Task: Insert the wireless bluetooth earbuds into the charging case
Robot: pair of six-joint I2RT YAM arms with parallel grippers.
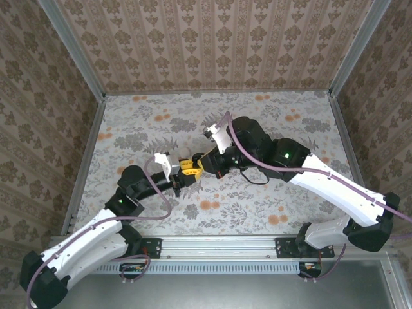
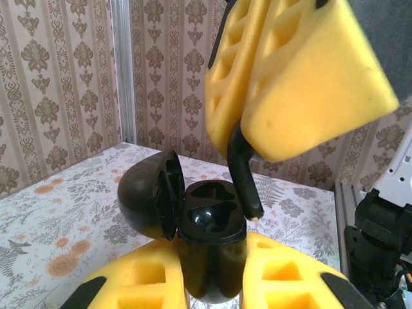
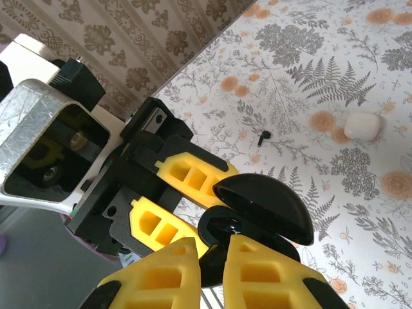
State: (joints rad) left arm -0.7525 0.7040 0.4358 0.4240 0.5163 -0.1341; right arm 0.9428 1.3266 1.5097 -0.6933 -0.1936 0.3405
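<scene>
The left gripper (image 2: 212,283) pinches the shiny black open charging case (image 2: 209,238) tight, up off the table. The right gripper (image 2: 248,129) holds a thin black earbud (image 2: 244,180) just over its holes. Next, lower it gently straight into one hole

- The table (image 1: 270,129) has a pale top printed with grey ferns and orange blossoms.
- Behind its far edge rises the back wall (image 1: 219,45), papered in beige damask between striped bands.
- The same paper covers the left wall (image 1: 32,116) and the right wall (image 1: 380,116).
- A grey metal left post (image 1: 74,48) stands at the table's far left corner, and a right post (image 1: 359,45) at the far right.
- A silver rail (image 1: 219,248) runs along the near edge.
- The light falls soft and even.
</scene>
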